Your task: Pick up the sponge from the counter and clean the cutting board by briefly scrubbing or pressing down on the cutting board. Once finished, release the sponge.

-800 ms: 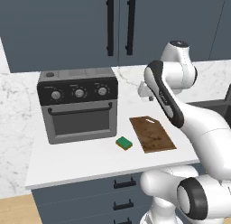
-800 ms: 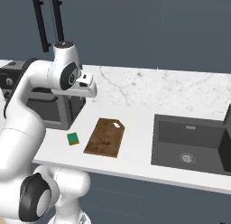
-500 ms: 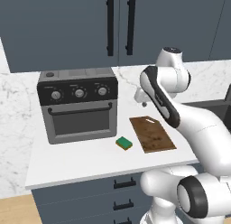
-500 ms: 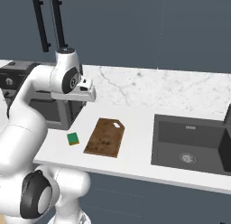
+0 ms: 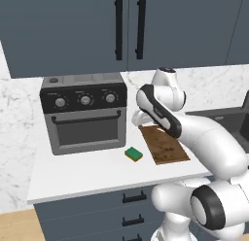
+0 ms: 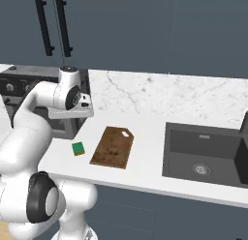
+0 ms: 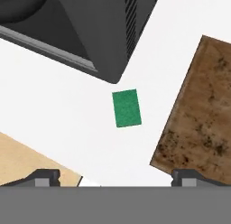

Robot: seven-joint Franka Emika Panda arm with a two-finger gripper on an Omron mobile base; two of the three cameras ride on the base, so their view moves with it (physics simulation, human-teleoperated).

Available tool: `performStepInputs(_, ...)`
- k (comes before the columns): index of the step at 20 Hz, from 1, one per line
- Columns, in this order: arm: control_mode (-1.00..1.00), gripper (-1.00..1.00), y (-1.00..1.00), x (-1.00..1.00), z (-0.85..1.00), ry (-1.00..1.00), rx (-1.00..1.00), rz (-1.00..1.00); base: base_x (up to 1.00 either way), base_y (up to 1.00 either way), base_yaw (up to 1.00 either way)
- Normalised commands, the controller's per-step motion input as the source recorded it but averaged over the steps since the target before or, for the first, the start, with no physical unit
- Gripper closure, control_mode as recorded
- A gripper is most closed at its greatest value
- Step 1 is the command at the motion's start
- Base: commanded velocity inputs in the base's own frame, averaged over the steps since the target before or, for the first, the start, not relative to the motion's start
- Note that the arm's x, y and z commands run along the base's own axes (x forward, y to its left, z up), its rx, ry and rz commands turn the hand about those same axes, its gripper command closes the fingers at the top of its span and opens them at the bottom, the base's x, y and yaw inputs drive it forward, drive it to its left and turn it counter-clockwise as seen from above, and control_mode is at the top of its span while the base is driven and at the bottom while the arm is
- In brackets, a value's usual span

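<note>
The sponge [image 7: 127,108] shows its green top on the white counter [image 7: 149,60], in the middle of the hand view. It lies between the toaster oven's corner and the dark brown cutting board [image 7: 205,114]. My gripper [image 7: 117,177] hangs well above the counter, open and empty, its fingertips [image 7: 45,175] spread wide. In the right base view my white hand [image 6: 72,111] hovers above and just behind the sponge [image 6: 78,148], left of the cutting board [image 6: 113,146]. From the left base view the sponge [image 5: 133,154] sits just left of the board [image 5: 163,144].
A grey toaster oven [image 5: 85,113] stands on the counter close to the left of the sponge. The dark sink [image 6: 203,157] is set in the counter to the right. Dark cabinets with black handles [image 5: 129,27] hang above. The counter's front edge and wooden floor [image 7: 27,160] lie near the sponge.
My hand has come down and moved left, toward the toaster oven and over the sponge. The sponge and the cutting board lie where they were.
</note>
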Motion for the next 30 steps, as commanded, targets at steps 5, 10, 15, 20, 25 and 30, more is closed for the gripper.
performStepInputs(5, -1.00, -1.00, 0.24, -0.01, -0.60, 0.00, -0.01, 0.02, 0.00, 0.00, 0.00)
performStepInputs(10, -1.00, -1.00, 0.14, 0.00, -0.47, 0.00, -0.04, 0.00, 0.00, 0.00, 0.00)
performStepInputs(15, -1.00, -1.00, 0.00, 0.00, -0.51, 0.00, -0.03, 0.03, 0.00, 0.00, 0.00)
performStepInputs(20, -1.00, -1.00, 0.00, 0.08, -0.45, 0.00, 0.00, 0.06, 0.00, 0.00, 0.00)
performStepInputs(25, -1.00, -1.00, 0.00, 0.16, -0.40, 0.01, 0.00, 0.06, 0.00, 0.00, 0.00)
performStepInputs(30, -1.00, -1.00, 0.00, 0.33, -0.32, 0.04, 0.00, 0.04, 0.00, 0.00, 0.00)
